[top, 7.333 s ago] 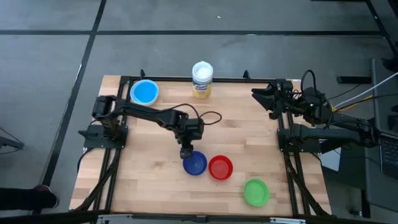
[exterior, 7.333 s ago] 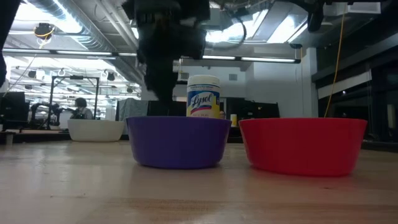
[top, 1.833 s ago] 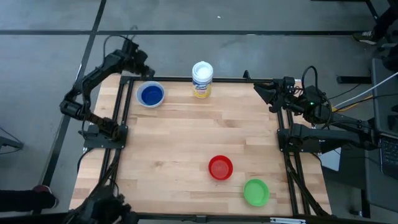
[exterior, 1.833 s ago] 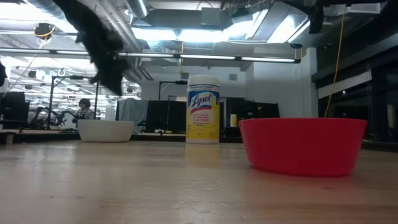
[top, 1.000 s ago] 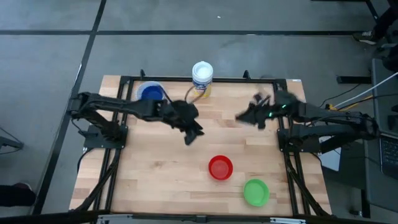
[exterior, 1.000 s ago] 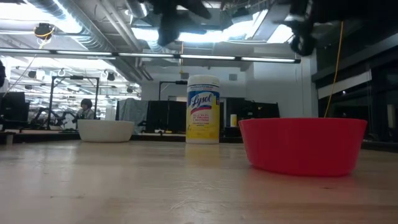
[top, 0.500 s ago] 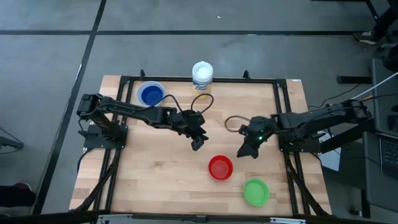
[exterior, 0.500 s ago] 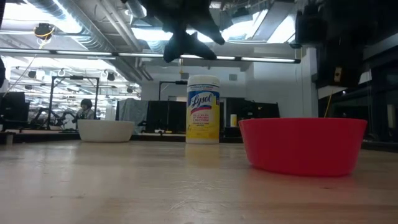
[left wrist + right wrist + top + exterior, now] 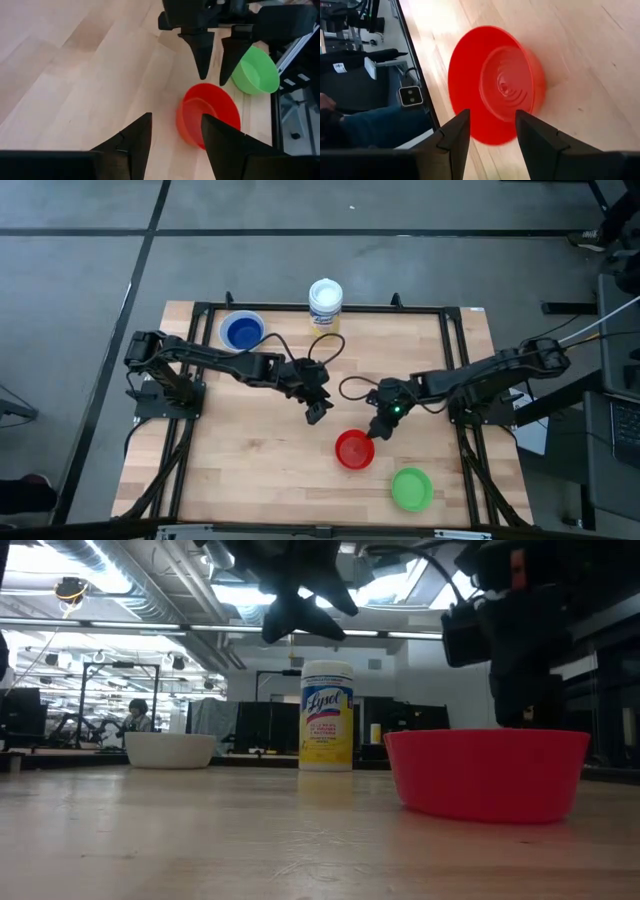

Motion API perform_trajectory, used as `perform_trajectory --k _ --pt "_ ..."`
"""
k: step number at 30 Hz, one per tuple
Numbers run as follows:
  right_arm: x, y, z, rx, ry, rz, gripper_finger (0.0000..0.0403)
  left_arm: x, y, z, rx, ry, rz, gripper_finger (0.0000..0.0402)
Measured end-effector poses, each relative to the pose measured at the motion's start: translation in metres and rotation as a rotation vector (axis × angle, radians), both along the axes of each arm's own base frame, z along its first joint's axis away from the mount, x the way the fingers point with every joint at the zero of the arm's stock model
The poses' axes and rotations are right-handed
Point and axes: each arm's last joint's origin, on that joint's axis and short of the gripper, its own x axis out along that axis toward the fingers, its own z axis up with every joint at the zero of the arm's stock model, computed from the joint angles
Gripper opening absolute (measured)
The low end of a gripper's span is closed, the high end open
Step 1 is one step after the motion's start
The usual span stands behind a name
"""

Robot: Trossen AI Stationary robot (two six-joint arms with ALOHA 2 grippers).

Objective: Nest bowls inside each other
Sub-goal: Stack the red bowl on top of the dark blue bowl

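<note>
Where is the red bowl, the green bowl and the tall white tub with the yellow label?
red bowl (image 9: 354, 450), high view, on the middle of its inside floor.
green bowl (image 9: 411, 488), high view, on the middle of its inside.
white tub (image 9: 327, 718), low view, on its yellow label, front side.

1. The red bowl (image 9: 354, 450) is a solid bright red, with ring ridges inside its base.
2. The green bowl (image 9: 411, 488) is a plain bright green.
3. The dark blue bowl (image 9: 243, 332) sits inside a white-rimmed bowl (image 9: 168, 749).
4. The wipes container (image 9: 325, 307) is white with a yellow label and blue lettering.
5. The tabletop (image 9: 250, 450) is pale wood in plank strips, framed in black.
6. The left tool (image 9: 316, 412) and right tool (image 9: 381, 430) are black.
7. The floor (image 9: 80, 270) is grey with dark lines.
</note>
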Motion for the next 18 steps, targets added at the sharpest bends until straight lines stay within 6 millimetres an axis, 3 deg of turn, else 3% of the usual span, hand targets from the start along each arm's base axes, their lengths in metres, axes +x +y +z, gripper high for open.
perform_trajectory --k 10,18 --pt "0.008 0.001 -0.015 0.013 0.033 -0.016 0.016 -0.003 -0.001 -0.003 0.007 0.039 -0.047 0.0166" --pt "0.01 -0.004 -0.016 0.025 0.046 -0.054 0.016 -0.003 0.004 -0.004 0.013 0.05 -0.079 0.0164"
